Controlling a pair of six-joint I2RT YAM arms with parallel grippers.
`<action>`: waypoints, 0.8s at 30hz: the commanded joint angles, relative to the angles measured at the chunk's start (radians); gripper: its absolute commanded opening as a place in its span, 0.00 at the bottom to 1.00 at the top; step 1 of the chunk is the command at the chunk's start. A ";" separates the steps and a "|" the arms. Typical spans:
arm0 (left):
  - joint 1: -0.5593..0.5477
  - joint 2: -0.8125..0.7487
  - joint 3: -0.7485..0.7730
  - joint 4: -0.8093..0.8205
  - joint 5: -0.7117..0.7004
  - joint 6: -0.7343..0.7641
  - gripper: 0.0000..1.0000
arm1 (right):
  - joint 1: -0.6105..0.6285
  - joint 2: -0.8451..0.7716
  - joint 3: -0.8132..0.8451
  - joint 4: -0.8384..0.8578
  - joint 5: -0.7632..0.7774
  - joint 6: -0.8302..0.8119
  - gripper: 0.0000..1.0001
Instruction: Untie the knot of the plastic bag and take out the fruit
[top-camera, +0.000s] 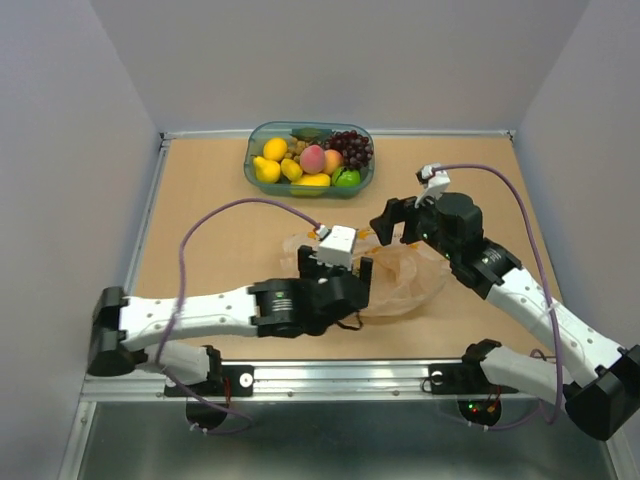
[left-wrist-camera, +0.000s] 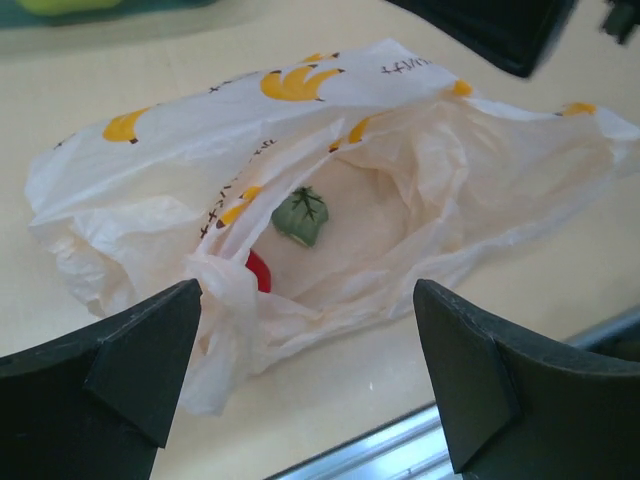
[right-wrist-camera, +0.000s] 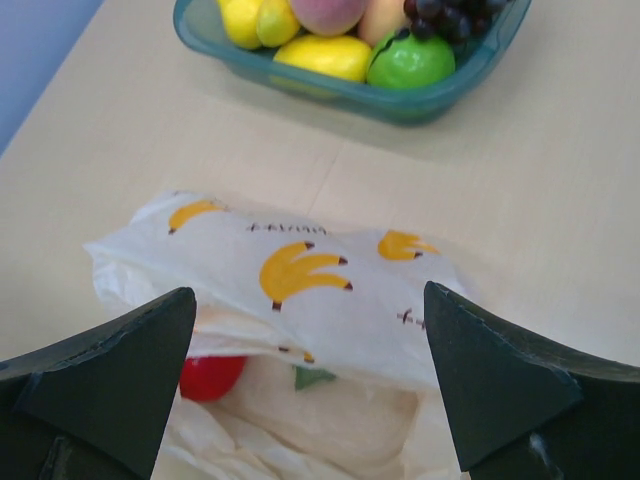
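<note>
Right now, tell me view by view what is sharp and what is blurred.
Top external: even soft light, no glare, but the pale plastic bag barely stands out from the table. Left wrist: bag folds sharp, the near fingers dark and soft. Right wrist: banana print crisp, the teal tub slightly blurred.

The counter (top-camera: 220, 190) is a flat, pale tan board. Grey walls (top-camera: 80, 150) close it in on the left, far and right sides, and a metal rail (top-camera: 350, 375) edges its near side. 2 things lie directly on it, well apart. The plastic bag (top-camera: 415, 285) lies slumped and crumpled near the middle, toward the near edge. Its thin cream film is printed with yellow banana marks, its mouth gapes open, and its lower folds spread flat on the board. A teal-tinted oval tub (right-wrist-camera: 440, 108) stands at the far side, roughly centred, close to the far wall.
</note>
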 joint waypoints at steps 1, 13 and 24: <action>-0.039 0.268 0.171 -0.538 -0.343 -0.466 0.99 | 0.003 -0.101 -0.090 0.020 -0.044 0.041 1.00; -0.031 0.384 0.146 -0.623 -0.337 -0.722 0.96 | 0.003 -0.249 -0.219 -0.012 -0.027 0.036 1.00; 0.098 0.204 -0.138 -0.115 -0.140 -0.440 0.88 | 0.003 -0.204 -0.225 -0.012 -0.281 0.064 0.96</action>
